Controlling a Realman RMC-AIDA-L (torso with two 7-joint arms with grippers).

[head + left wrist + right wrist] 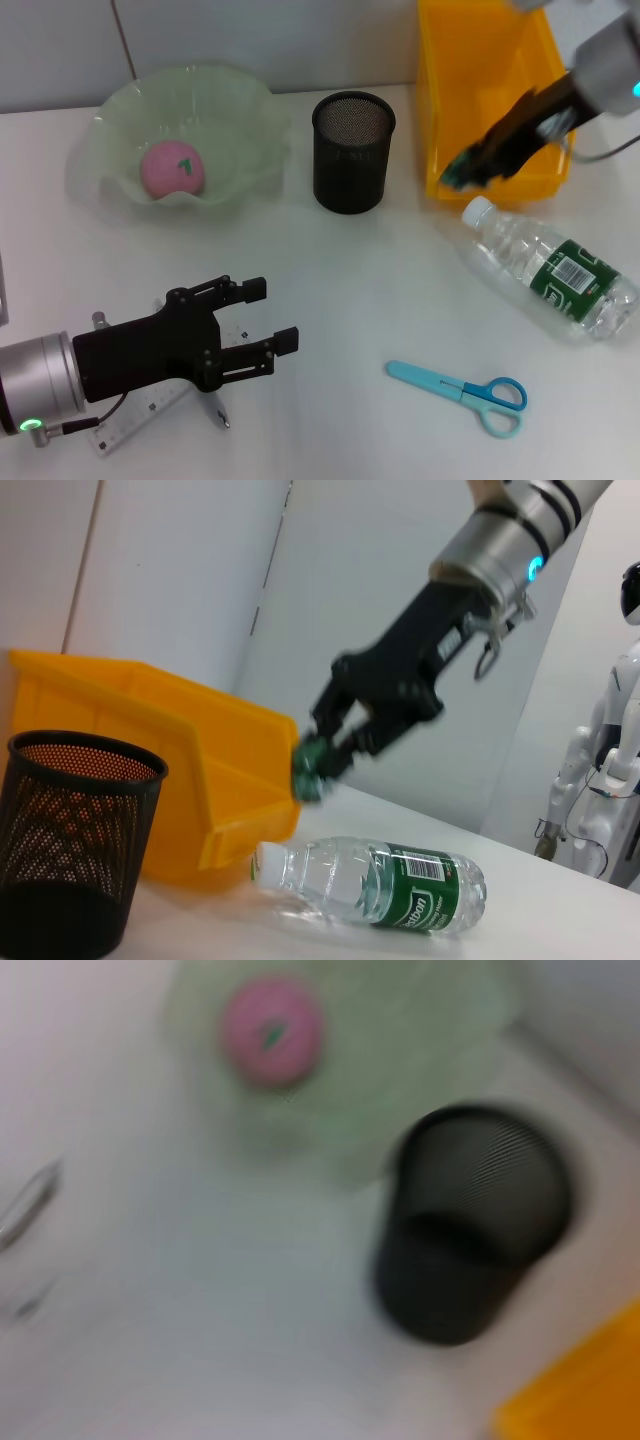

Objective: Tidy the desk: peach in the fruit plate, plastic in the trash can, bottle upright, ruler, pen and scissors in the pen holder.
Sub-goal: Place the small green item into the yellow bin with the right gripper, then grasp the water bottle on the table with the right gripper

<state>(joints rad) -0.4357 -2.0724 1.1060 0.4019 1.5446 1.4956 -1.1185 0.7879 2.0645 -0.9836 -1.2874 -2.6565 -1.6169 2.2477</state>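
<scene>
Nearest the robot, the left gripper (265, 325) hovered with its black fingers spread apart over a clear plastic ruler (140, 418) and a pen (217, 410). Blue-handled scissors (462, 390) lay flat to the right, and beyond them a clear water bottle with a green label (550, 267) lay on its side. Farther back, the pink peach (172, 168) sat in the pale green scalloped fruit plate (240, 110), beside the black mesh pen holder (352, 150). The right gripper (478, 165) pinched a green scrap of plastic (310, 770) at the yellow bin's (440, 90) front rim.

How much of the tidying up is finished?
Done: the pink peach sits in the green fruit plate. In hand: the right gripper holds green plastic over the yellow bin. Left: clear bottle lies flat; blue scissors, ruler and pen are outside the black mesh holder.
</scene>
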